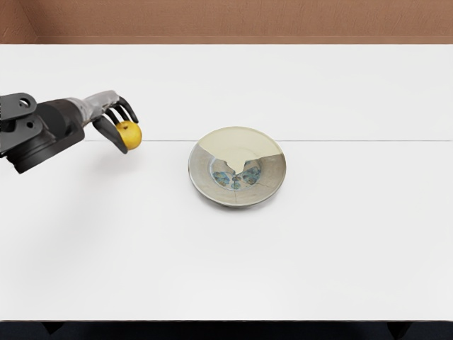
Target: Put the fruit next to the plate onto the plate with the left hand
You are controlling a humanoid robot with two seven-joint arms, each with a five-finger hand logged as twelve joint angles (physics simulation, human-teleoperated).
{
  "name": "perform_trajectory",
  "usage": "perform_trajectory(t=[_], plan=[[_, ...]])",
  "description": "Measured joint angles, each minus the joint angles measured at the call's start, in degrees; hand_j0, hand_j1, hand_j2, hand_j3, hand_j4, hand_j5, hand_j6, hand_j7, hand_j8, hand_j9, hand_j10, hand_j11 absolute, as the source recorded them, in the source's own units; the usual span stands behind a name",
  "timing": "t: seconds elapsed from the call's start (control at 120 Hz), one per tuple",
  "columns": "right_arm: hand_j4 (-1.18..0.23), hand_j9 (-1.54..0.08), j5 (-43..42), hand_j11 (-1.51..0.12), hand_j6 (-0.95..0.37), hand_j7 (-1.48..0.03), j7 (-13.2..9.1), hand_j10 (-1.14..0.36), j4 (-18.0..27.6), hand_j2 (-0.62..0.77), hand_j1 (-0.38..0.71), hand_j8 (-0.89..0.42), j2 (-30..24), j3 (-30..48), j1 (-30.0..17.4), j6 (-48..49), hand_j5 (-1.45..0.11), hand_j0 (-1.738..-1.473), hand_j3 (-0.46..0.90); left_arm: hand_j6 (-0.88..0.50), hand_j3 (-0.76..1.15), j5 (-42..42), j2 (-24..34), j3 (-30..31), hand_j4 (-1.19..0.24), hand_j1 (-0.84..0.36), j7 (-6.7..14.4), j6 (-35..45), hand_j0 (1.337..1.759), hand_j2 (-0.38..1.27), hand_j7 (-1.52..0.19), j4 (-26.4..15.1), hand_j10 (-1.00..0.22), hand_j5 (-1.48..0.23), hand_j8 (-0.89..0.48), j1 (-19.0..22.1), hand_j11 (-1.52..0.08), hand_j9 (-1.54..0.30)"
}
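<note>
1. Gripping: left hand [115,122], fingers curled around the yellow fruit [129,134], raised left of the plate [271,185], well apart.
2. Advised: carry level over the plate's centre, lower close, then release, so it cannot roll off.

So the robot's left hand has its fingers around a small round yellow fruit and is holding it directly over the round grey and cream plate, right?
Not quite. The left hand does have its fingers around the small round yellow fruit, but it holds it well to the left of the round grey and cream plate, not over it. The head view shows this.
</note>
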Motion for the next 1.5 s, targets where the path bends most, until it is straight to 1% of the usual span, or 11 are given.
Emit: perform_trajectory(t=[0.308,0.45,0.583,0.65,0.742,0.817,1.075,1.225,1.333,1.375,1.5], plan=[[0.0,0.0,0.0,0.0,0.0,0.0,0.0,0.0,0.0,0.0,-0.35,0.0,0.0,0.0,0.0,0.0,0.0,-1.658,0.0,-0.41,0.0,-0.1,-3.4,-3.4,-0.58,-0.28,0.0,-1.0,1.657,0.4,-0.85,0.1,-0.64,-0.86,-0.48,0.1,-0.84,-0.84],[0.0,0.0,0.0,0.0,0.0,0.0,0.0,0.0,0.0,0.0,-0.35,0.0,0.0,0.0,0.0,0.0,0.0,-1.658,0.0,-0.42,0.0,-0.2,-5.8,-4.1,-0.58,-0.28,0.1,-1.3,1.657,0.43,-0.85,0.3,-0.63,-0.86,-0.49,-0.1,-0.83,-0.83],[0.0,0.0,0.0,0.0,0.0,0.0,0.0,0.0,0.0,0.0,-0.35,0.0,0.0,0.0,0.0,0.0,0.0,-1.658,0.0,-0.42,0.0,-0.3,-7.3,-5.4,-0.58,-0.28,0.6,-2.2,1.657,0.41,-0.85,0.4,-0.63,-0.85,-0.48,0.0,-0.83,-0.83],[0.0,0.0,0.0,0.0,0.0,0.0,0.0,0.0,0.0,0.0,-0.35,0.0,0.0,0.0,0.0,0.0,0.0,-1.658,0.0,-0.42,0.0,-0.5,-8.1,-5.8,-0.58,-0.29,0.7,-2.5,1.657,0.43,-0.85,0.5,-0.63,-0.85,-0.49,0.0,-0.83,-0.83],[0.0,0.0,0.0,0.0,0.0,0.0,0.0,0.0,0.0,0.0,-0.35,0.0,0.0,0.0,0.0,0.0,0.0,-1.658,0.0,-0.42,0.0,-0.7,-9.1,-6.4,-0.58,-0.28,0.9,-3.0,1.657,0.39,-0.83,0.7,-0.62,-0.84,-0.48,0.0,-0.82,-0.82],[0.0,0.0,0.0,0.0,0.0,0.0,0.0,0.0,0.0,0.0,-0.35,0.0,0.0,0.0,0.0,0.0,0.0,-1.658,0.0,-0.43,0.0,-1.0,-10.2,-6.9,-0.59,-0.28,0.9,-3.3,1.657,0.4,-0.82,0.8,-0.62,-0.83,-0.49,0.0,-0.81,-0.81],[0.0,0.0,0.0,0.0,0.0,0.0,0.0,0.0,0.0,0.0,-0.35,0.0,0.0,0.0,0.0,0.0,0.0,-1.658,0.0,-0.44,0.0,-1.5,-13.1,-7.4,-0.61,-0.28,0.9,-3.6,1.657,0.45,-0.83,1.1,-0.63,-0.85,-0.51,-0.4,-0.83,-0.83],[0.0,0.0,0.0,0.0,0.0,0.0,0.0,0.0,0.0,0.0,-0.35,0.0,0.0,0.0,0.0,0.0,0.0,-1.658,0.0,-0.44,0.0,-1.5,-14.4,-7.4,-0.62,-0.28,0.9,-3.6,1.657,0.44,-0.84,1.3,-0.64,-0.86,-0.5,-0.4,-0.85,-0.85],[0.0,0.0,0.0,0.0,0.0,0.0,0.0,0.0,0.0,0.0,-0.35,0.0,0.0,0.0,0.0,0.0,0.0,-1.658,0.0,-0.43,0.0,-1.6,-15.6,-7.3,-0.61,-0.29,0.9,-3.7,1.657,0.47,-0.86,1.7,-0.65,-0.88,-0.49,-0.3,-0.86,-0.86],[0.0,0.0,0.0,0.0,0.0,0.0,0.0,0.0,0.0,0.0,-0.35,0.0,0.0,0.0,0.0,0.0,0.0,-1.658,0.0,-0.44,0.0,-1.5,-16.0,-7.2,-0.61,-0.28,1.0,-3.7,1.657,0.45,-0.86,1.9,-0.65,-0.88,-0.49,-0.2,-0.86,-0.86],[0.0,0.0,0.0,0.0,0.0,0.0,0.0,0.0,0.0,0.0,-0.35,0.0,0.0,0.0,0.0,0.0,0.0,-1.658,0.0,-0.43,0.0,-1.6,-17.4,-6.9,-0.61,-0.29,1.0,-3.7,1.657,0.46,-0.87,2.6,-0.65,-0.89,-0.48,0.5,-0.87,-0.87]])
